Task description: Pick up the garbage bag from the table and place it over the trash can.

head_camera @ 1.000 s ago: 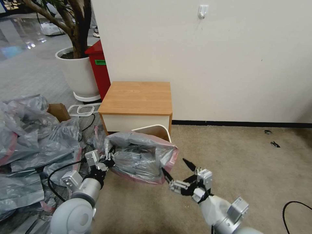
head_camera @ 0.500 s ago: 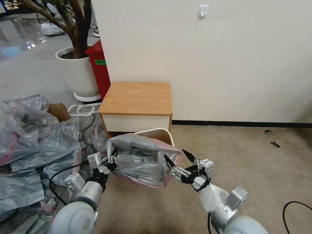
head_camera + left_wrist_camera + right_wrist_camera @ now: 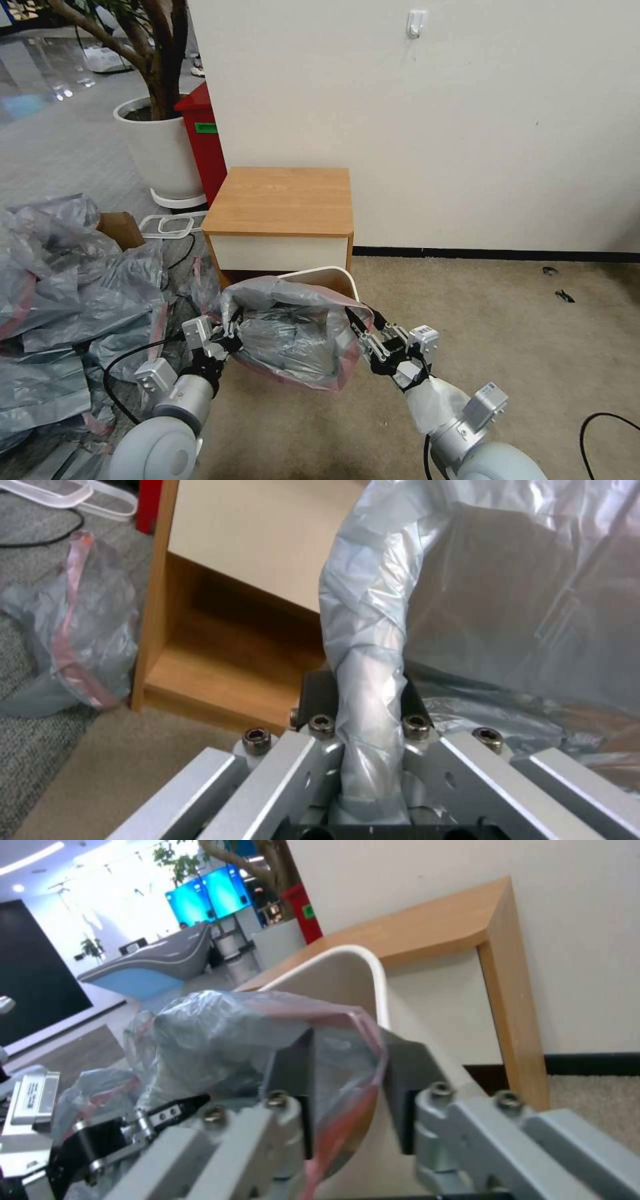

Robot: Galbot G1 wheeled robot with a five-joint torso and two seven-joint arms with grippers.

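- The thin, crinkly grey translucent plastic garbage bag (image 3: 287,330) with its pink-red gathered rim hangs stretched between two grippers, its mouth held open just in front of the small light-brown wooden nightstand table (image 3: 283,199) with a cream drawer front.
- The right gripper (image 3: 363,325), which a second ago stood apart from the bag with its black fingers spread wide, has moved in to the bag's right edge; its fingers now straddle the pink rim. In the right wrist view the rim (image 3: 363,1040) runs between the two pads with a gap still showing beside it, so the claw looks narrowed but not yet fully clamped.
- The left gripper (image 3: 230,330) remains pinched tight on the bag's left edge; the left wrist view shows a twisted rope of grey plastic (image 3: 367,680) pressed between its fingers.
- The small beige rounded-rectangular plastic trash can (image 3: 333,275) stands partly under the bag, its pale rim rising above the plastic on the far right side. The bag hangs over part of the can's rim, not yet pulled over the back right part.
- The change matters: with both edges in hand, the robot could spread the mouth and draw it over the rest of the can. Judged from here, the bag is off the table and the fitting step is under way.
- A large heap of similar grey plastic bags (image 3: 60,287) lies on the floor to the left.
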